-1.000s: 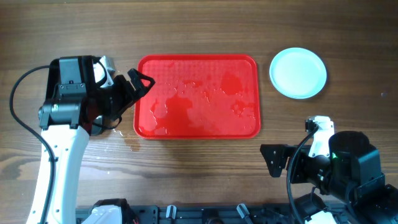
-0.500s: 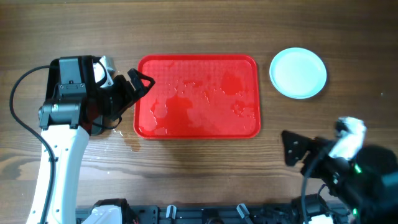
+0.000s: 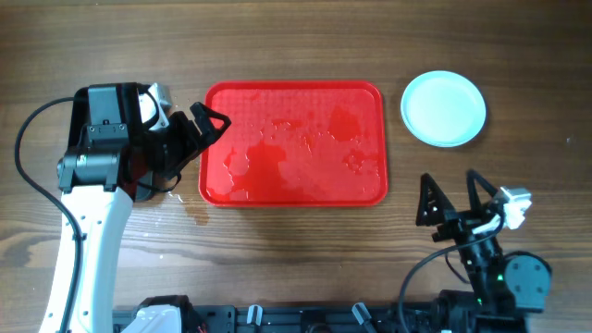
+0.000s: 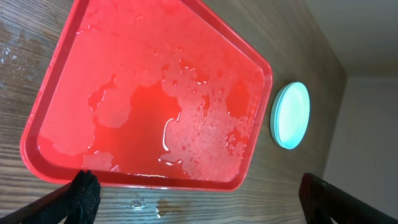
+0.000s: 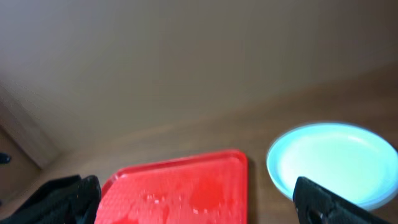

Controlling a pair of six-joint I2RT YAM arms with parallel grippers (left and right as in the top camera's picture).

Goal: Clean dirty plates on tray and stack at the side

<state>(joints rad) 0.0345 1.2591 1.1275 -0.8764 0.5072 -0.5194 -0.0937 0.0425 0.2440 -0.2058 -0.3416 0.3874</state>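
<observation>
The red tray lies in the middle of the table, wet and with no plates on it. It also shows in the left wrist view and the right wrist view. The pale mint plates sit stacked on the table right of the tray, also in the left wrist view and the right wrist view. My left gripper is open and empty at the tray's left edge. My right gripper is open and empty, below the stack near the front right.
A wet brownish patch marks the wood by the tray's front left corner, also in the left wrist view. A black cable loops left of the left arm.
The right arm has swung and moved away from the front edge, its gripper now pointing up the table toward the plates. The left arm, tray and plates have not moved.
</observation>
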